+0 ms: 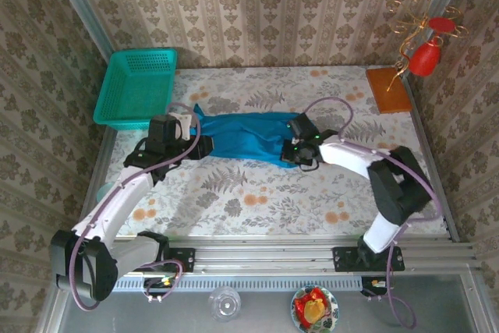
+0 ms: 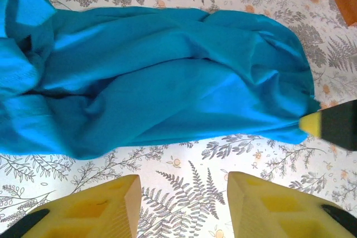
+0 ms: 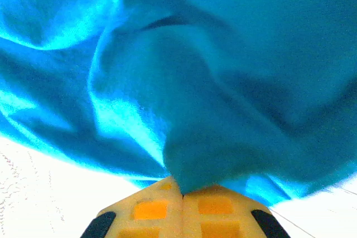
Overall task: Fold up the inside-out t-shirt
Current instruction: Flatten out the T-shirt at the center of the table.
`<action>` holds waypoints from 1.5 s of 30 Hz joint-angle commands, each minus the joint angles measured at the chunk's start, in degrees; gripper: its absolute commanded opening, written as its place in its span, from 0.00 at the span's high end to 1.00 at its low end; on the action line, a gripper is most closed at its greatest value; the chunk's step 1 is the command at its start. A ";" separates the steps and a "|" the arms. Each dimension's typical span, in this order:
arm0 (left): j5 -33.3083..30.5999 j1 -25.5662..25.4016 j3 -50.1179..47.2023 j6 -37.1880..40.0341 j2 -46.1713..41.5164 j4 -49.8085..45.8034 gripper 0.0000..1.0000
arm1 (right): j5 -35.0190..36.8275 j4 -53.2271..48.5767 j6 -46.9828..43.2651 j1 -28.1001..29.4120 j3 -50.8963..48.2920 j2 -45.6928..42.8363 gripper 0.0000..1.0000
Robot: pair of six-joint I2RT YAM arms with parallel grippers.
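The teal-blue inside-out t-shirt [image 1: 242, 136] lies bunched in a long band across the middle of the floral table; in the left wrist view the t-shirt [image 2: 167, 76] is rumpled and spreads left to right. My left gripper [image 1: 199, 146] sits at the shirt's left end, and in its own view the left gripper [image 2: 184, 199] is open over bare tablecloth just short of the cloth. My right gripper [image 1: 290, 150] is at the shirt's right end, and its wrist view shows the right gripper [image 3: 182, 192] shut on a pinch of the t-shirt [image 3: 212, 98].
A turquoise mesh basket [image 1: 136, 87] stands at the back left, close to the left arm. An orange board [image 1: 387, 88] and a red ornament [image 1: 425, 56] on a wire stand are at the back right. Floral tablecloth [image 1: 257, 193] stretches in front of the shirt.
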 commanded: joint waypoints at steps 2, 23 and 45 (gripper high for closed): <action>-0.40 0.36 0.87 2.30 2.04 -2.19 0.55 | 2.96 -5.31 -2.53 -7.35 -5.33 -10.38 1.00; -4.65 -12.58 10.23 6.65 21.29 -4.89 0.41 | -1.05 -9.88 -7.89 -25.47 -11.75 -22.95 1.00; -13.09 -6.03 30.07 13.23 18.67 -18.49 1.00 | -0.63 -23.32 -15.45 -32.51 4.58 -32.36 1.00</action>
